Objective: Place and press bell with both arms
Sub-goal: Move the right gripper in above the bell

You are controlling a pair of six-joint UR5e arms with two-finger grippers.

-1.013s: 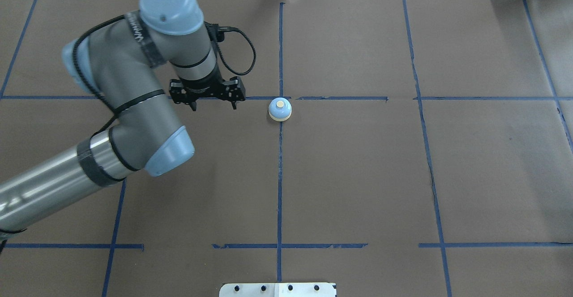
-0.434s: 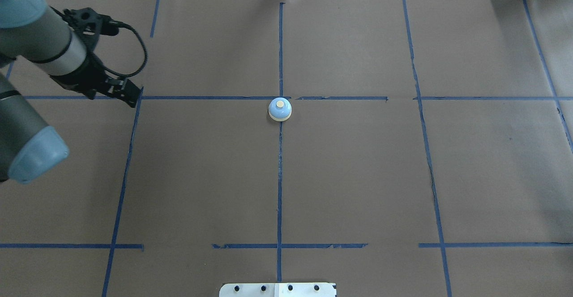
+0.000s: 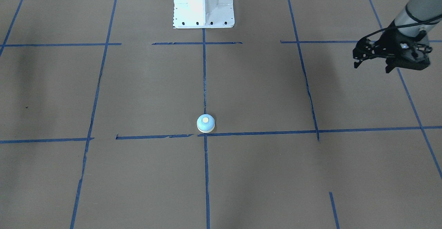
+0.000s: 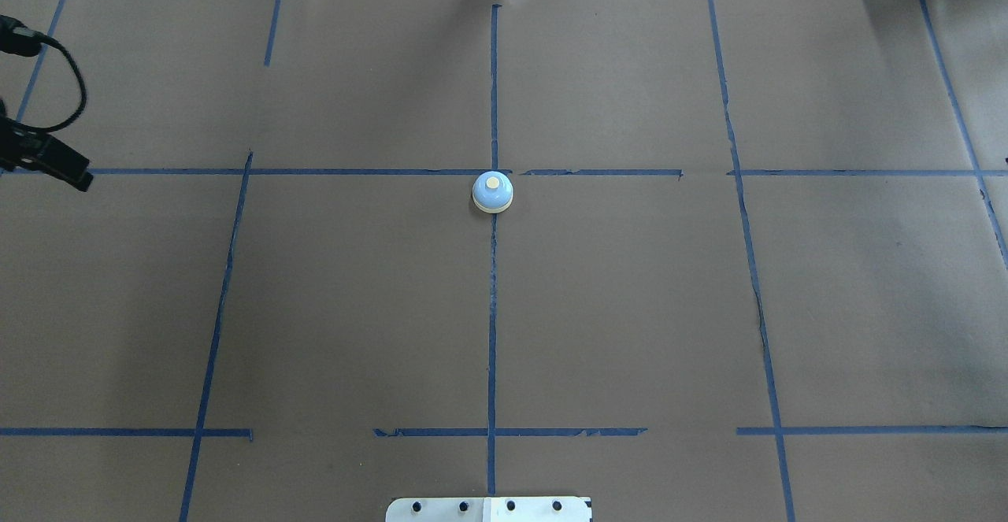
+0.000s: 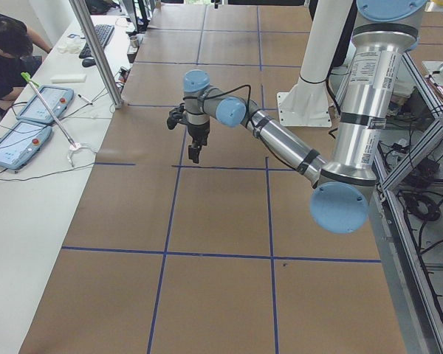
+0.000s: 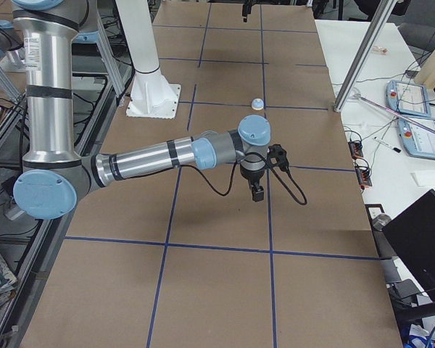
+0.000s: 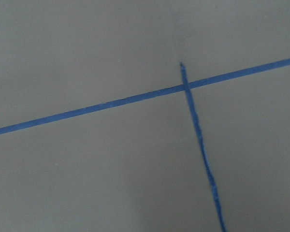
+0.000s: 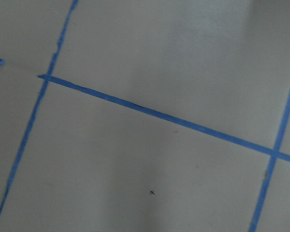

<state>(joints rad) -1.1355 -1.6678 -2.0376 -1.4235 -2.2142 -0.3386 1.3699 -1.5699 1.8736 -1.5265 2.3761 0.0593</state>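
The bell (image 4: 492,193), a light-blue dome with a cream rim and button, stands alone at the crossing of the blue tape lines in the middle of the table; it also shows in the front-facing view (image 3: 205,123) and the right side view (image 6: 257,103). My left gripper (image 3: 371,68) hangs open and empty far off to the bell's side, above the table. In the overhead view only one of its fingers (image 4: 67,169) shows, at the left edge. My right gripper (image 6: 255,192) shows only in the right side view, pointing down above the table, well short of the bell; I cannot tell if it is open.
The table is covered in brown paper with a grid of blue tape lines (image 4: 492,309). The white mounting pedestal (image 3: 203,4) stands at the robot's edge. An operators' bench with tablets (image 5: 29,118), a metal post (image 5: 96,51) and a person (image 5: 4,44) lie beyond the far edge.
My left arm has swung away from beside the bell towards the overhead view's left edge and is almost out of that view. The bell has not moved.
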